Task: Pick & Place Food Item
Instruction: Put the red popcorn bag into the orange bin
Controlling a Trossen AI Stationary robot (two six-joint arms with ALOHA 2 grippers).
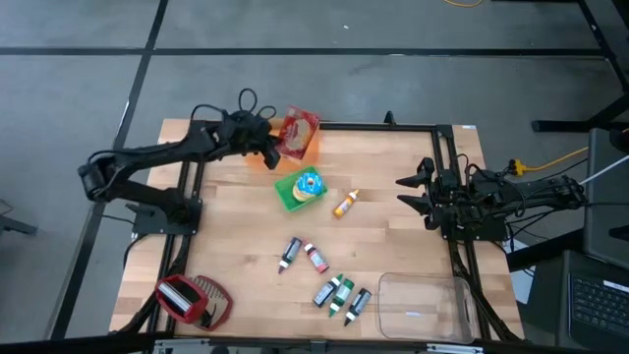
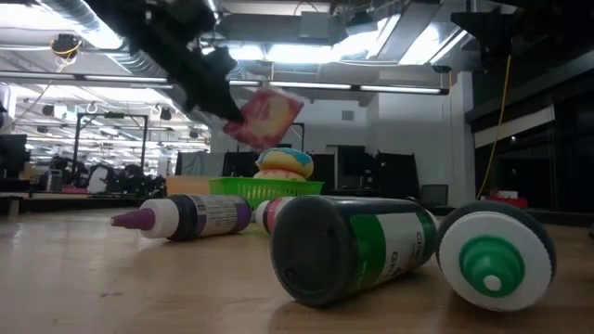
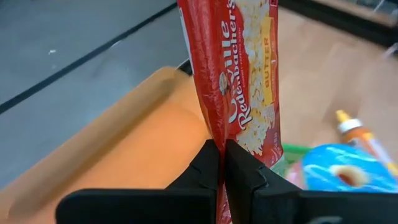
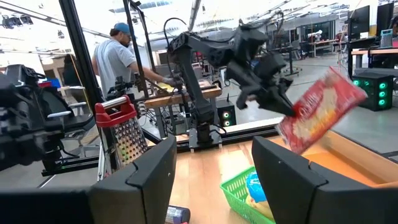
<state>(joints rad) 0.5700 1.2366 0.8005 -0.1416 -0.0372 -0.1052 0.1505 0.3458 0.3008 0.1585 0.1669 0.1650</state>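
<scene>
A red popcorn packet [image 1: 301, 132] with yellow print hangs in the air at the table's far left, with my left gripper [image 1: 274, 147] shut on it. It is above an orange bin [image 3: 140, 140] that stands at the table's far edge. The low view shows the packet [image 2: 266, 117] tilted, higher than the green basket [image 2: 264, 187]. At the table's right edge my right gripper [image 1: 404, 192] stands open, pointing level across the table, with nothing between its fingers [image 4: 146, 180]. My left gripper pinches the flat packet between its two fingers at the end nearest the wrist [image 3: 219, 134]. The fingers come from the table's left, slanting down. The packet reaches out beyond the fingertips, tilted and lifted clear of the bin and the table.
A green basket [image 1: 287, 192] holding a blue-iced donut [image 1: 309, 184] sits on the near side of the bin. An orange-capped bottle [image 1: 345, 204] and several small bottles [image 1: 329, 285] lie mid-table. A clear tub [image 1: 423, 307] is near right, a red grater [image 1: 192, 300] near left. A person [image 4: 118, 59] stands beyond the table.
</scene>
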